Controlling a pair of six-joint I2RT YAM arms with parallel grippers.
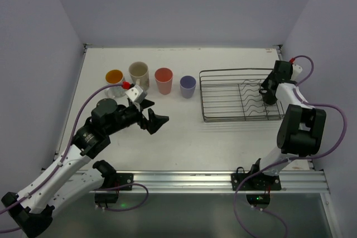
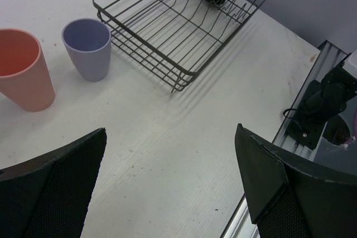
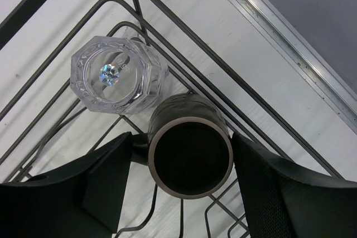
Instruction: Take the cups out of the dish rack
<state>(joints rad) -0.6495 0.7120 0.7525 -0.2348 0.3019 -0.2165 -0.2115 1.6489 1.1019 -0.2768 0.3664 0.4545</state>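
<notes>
The dark wire dish rack (image 1: 223,96) lies at the right of the table. In its far right corner stand a small brown cup (image 3: 189,151) and a clear glass (image 3: 117,76) side by side. My right gripper (image 1: 267,92) reaches down into that corner. In the right wrist view it (image 3: 181,137) is closing on the brown cup, one finger on each side. An orange-inside cup (image 1: 114,77), a cream mug (image 1: 138,73), a salmon-red cup (image 1: 163,80) and a lavender cup (image 1: 188,86) stand in a row on the table left of the rack. My left gripper (image 1: 158,112) is open and empty, high over the table in front of them.
The rack (image 2: 167,32) also shows in the left wrist view, with the salmon-red cup (image 2: 22,71) and lavender cup (image 2: 87,48) to its left. The table's metal front rail (image 1: 223,181) runs along the near edge. Grey walls close in the back and sides.
</notes>
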